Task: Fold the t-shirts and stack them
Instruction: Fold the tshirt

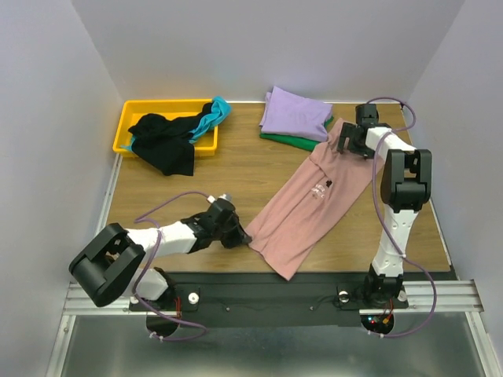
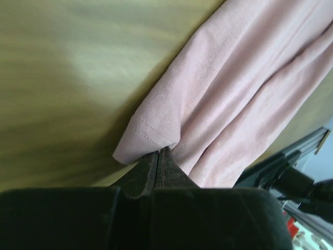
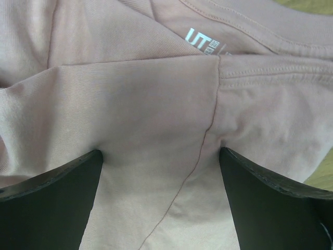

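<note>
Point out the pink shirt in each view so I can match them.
Top: pink shirt lies diagonally right of centre, between left gripper and right gripper.
Left wrist: shirt fills the upper right, hem corner pinched by the shut left gripper.
Right wrist: shirt nearly fills the frame, collar label on top, right gripper open.
Shared landmark: the wooden table.

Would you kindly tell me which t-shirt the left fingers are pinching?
The dusty-pink t-shirt, lying diagonally mid-table, its near corner clamped. The lavender and green ones sit stacked at the back; black and teal hang over the yellow bin.
</note>
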`<state>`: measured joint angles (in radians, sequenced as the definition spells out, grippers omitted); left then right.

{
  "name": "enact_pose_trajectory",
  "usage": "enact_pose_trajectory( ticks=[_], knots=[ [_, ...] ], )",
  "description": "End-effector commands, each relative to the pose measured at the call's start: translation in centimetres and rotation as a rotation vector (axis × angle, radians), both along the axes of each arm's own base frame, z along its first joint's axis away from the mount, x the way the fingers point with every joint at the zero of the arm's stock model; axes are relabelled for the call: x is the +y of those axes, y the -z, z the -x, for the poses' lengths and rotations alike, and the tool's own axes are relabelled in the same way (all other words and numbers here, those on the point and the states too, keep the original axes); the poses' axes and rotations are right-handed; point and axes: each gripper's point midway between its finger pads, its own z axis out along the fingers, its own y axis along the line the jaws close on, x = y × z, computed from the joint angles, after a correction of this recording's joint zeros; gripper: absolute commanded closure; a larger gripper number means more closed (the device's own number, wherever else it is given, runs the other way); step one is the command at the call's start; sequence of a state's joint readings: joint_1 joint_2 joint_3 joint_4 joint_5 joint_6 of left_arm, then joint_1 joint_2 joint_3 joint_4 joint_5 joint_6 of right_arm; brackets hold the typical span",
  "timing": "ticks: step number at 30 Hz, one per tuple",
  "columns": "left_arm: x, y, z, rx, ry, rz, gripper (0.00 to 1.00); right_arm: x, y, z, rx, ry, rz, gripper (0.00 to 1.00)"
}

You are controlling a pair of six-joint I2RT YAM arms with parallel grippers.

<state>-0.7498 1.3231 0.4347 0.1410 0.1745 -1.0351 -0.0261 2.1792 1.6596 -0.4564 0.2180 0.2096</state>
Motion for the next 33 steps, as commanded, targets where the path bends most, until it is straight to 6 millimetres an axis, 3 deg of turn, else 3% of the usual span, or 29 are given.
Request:
enact_pose_trajectory(
  ticks=[1, 8, 10, 11, 13, 14, 16, 17, 19, 20, 22, 23, 24, 25, 27, 28, 31, 32, 33],
  knots=[
    [-0.3, 1.8, 5.0, 0.115, 0.058, -0.09, 1.0, -1.7, 1.9, 1.9, 0.077, -0.002, 0.051, 0.0],
    [-2.5, 0.7, 9.5, 0.116, 0.048, -0.039, 1.0, -0.2, -1.3, 2.3, 0.004, 0.025, -0.044, 0.0],
    [-3.1, 0.4, 10.5, 0.109, 0.08, -0.023, 0.94, 0.7, -2.0, 2.8, -0.008, 0.031, -0.095, 0.0],
    [-3.2, 0.2, 9.8, 0.07, 0.055, -0.025, 0.76, 1.3, -3.8, 3.0, -0.041, 0.02, -0.115, 0.0],
    [-3.5, -0.2, 9.6, 0.045, 0.066, -0.026, 0.5, 2.8, -5.3, 4.0, -0.06, -0.009, -0.126, 0.0],
    [-3.6, -0.7, 9.2, 0.028, 0.056, -0.023, 0.31, 3.3, -8.0, 4.4, -0.111, -0.025, -0.124, 0.0],
    [-3.7, -1.4, 9.0, 0.003, 0.057, -0.011, 0.08, 5.9, -9.7, 5.8, -0.129, -0.065, -0.09, 0.0],
    [-2.9, -1.5, 8.9, -0.006, 0.042, -0.031, 0.02, 6.5, -11.2, 7.5, -0.145, -0.069, -0.078, 0.0],
    [-2.2, -1.9, 8.7, -0.026, 0.029, -0.043, 0.02, 9.2, -11.7, 9.7, -0.145, -0.117, -0.085, 0.0],
    [-1.1, -2.1, 8.3, -0.047, 0.003, -0.071, 0.02, 12.4, -11.8, 11.2, -0.142, -0.163, -0.103, 0.0],
    [0.0, -2.4, 7.8, -0.07, -0.027, -0.098, 0.01, 15.2, -11.2, 15.0, -0.107, -0.22, -0.102, 0.0],
    [0.7, -2.8, 7.4, -0.1, -0.042, -0.113, 0.02, 18.6, -10.9, 17.3, -0.096, -0.271, -0.112, 0.0],
    [0.9, -3.0, 7.3, -0.111, -0.045, -0.114, 0.01, 19.7, -10.6, 19.0, -0.094, -0.295, -0.093, 0.0],
    [0.9, -3.3, 7.2, -0.122, -0.039, -0.107, 0.01, 22.7, -9.9, 22.4, -0.08, -0.37, -0.111, 0.0],
    [0.7, -3.9, 7.3, -0.139, -0.017, -0.078, 0.02, 25.2, -8.7, 26.3, -0.037, -0.466, -0.119, 0.0],
    [0.8, -3.6, 7.5, -0.139, -0.006, -0.076, 0.01, 27.5, -7.8, 29.8, -0.01, -0.544, -0.139, 0.0],
    [0.3, -3.4, 8.0, -0.142, 0.045, -0.054, 0.01, 29.7, -6.7, 35.3, 0.066, -0.676, -0.137, 0.0],
    [0.3, -2.9, 8.2, -0.134, 0.061, -0.065, 0.01, 30.4, -6.3, 38.6, 0.114, -0.748, -0.128, 0.0],
    [0.2, -2.7, 8.3, -0.132, 0.071, -0.071, 0.01, 30.5, -6.0, 40.1, 0.146, -0.782, -0.123, 0.0]
  ],
)
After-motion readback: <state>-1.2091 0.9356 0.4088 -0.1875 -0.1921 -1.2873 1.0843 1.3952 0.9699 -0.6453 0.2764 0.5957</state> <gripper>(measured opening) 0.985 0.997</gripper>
